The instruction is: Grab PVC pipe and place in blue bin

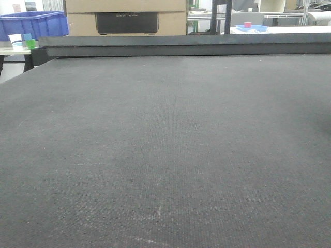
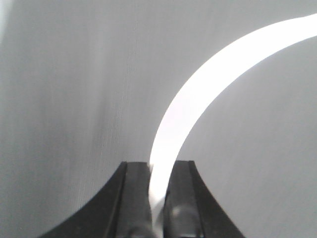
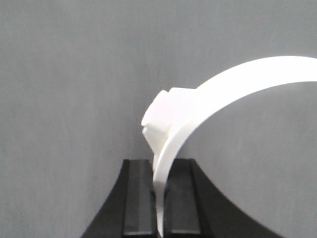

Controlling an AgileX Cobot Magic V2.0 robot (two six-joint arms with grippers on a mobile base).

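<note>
Where it's clamped, white PVC pipe (image 2: 213,77) arcs

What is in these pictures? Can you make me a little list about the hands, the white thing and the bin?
left hand: shut on the pipe, white and curved
right hand: shut on a white arc with a blocky lump; same pipe or another, cannot tell
bin: blue, far left, beyond the mat
mat: dark grey; no hands or pipe show in the front view
task: pipe held, not yet in the bin
</note>
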